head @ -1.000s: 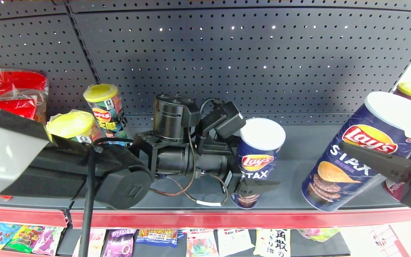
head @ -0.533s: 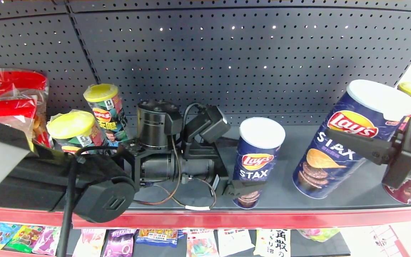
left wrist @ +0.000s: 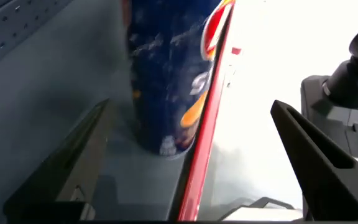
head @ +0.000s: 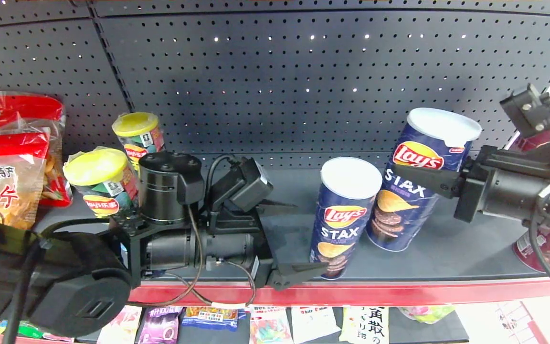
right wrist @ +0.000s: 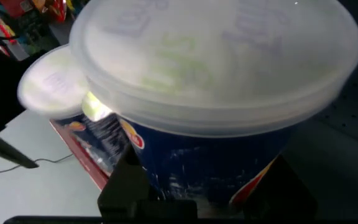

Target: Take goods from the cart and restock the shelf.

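Pegboard-backed shelf (head: 470, 248), head view: standing can (head: 344, 215) upright at front edge. Left gripper (head: 287, 241) left of it, jaws wide, not touching. Right gripper (head: 435, 174) clamps tilted can (head: 413, 191) just right of it, judged for seating alongside.
Left wrist view: standing can (left wrist: 166, 81) ahead of spread fingers (left wrist: 309, 162).
Right wrist view: tilted can (right wrist: 216, 106) gripped beside standing can (right wrist: 55, 87).

Navy cans on a grey shelf (head: 451, 251) with a red front lip (head: 399, 292).
The upright blue can (head: 344, 215) is navy with a white lid, a red-and-yellow logo and white lettering; the tilted can (head: 411, 191) just right of it matches. Left of it stand two yellow-lidded cans (head: 97, 177), then red bags (head: 10, 143). Behind it the pegboard (head: 303, 86) is dark grey, dotted with holes. Far right of it is a maroon can (head: 544, 246). The left claw (head: 308, 238) is black.
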Robot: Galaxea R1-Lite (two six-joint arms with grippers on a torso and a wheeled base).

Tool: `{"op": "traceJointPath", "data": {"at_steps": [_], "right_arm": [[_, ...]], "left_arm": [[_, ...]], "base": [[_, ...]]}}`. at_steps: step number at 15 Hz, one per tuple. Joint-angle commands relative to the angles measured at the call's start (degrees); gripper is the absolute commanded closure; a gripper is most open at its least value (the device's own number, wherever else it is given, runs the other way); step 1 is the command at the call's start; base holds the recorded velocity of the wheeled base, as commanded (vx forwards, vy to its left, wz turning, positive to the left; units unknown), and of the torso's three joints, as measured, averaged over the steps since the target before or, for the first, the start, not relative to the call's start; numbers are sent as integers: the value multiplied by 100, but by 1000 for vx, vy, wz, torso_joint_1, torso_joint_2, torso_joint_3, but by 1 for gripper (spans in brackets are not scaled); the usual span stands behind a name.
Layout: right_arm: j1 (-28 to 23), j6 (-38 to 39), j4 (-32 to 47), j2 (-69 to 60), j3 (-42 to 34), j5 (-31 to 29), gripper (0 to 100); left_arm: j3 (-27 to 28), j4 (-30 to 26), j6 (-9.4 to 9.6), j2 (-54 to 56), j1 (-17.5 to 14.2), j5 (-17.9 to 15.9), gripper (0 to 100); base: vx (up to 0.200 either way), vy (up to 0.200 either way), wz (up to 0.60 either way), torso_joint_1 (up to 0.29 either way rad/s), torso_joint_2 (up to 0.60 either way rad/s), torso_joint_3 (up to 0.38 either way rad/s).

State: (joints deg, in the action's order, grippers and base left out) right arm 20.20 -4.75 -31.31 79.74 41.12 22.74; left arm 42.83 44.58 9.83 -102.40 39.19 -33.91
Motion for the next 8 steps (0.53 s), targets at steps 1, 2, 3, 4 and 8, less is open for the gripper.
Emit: {"op": "traceJointPath", "data": {"at_steps": [1, 2, 3, 4, 8], "right_arm": [[-174, -17, -7, 552, 397, 170, 100], [-253, -34, -7, 710, 573, 310, 100], [-306, -34, -7, 868, 748, 460, 100], [-315, -43, -7, 1000, 872, 574, 100], [-482, -149, -7, 1589, 1399, 1207, 100]], "left_arm": [[-213, -2, -7, 265, -8, -1, 0], [-319, -2, -7, 335, -8, -10, 0], [-424, -2, -42, 396, -17, -19, 0], [-468, -2, -112, 449, -17, -28, 0], [-521, -2, -165, 555, -52, -45, 0]], "base": [[0, 0, 0, 0, 0, 0], [0, 0, 0, 0, 0, 0], [0, 0, 0, 0, 0, 0], [0, 0, 0, 0, 0, 0], [0, 0, 0, 0, 0, 0]]}}
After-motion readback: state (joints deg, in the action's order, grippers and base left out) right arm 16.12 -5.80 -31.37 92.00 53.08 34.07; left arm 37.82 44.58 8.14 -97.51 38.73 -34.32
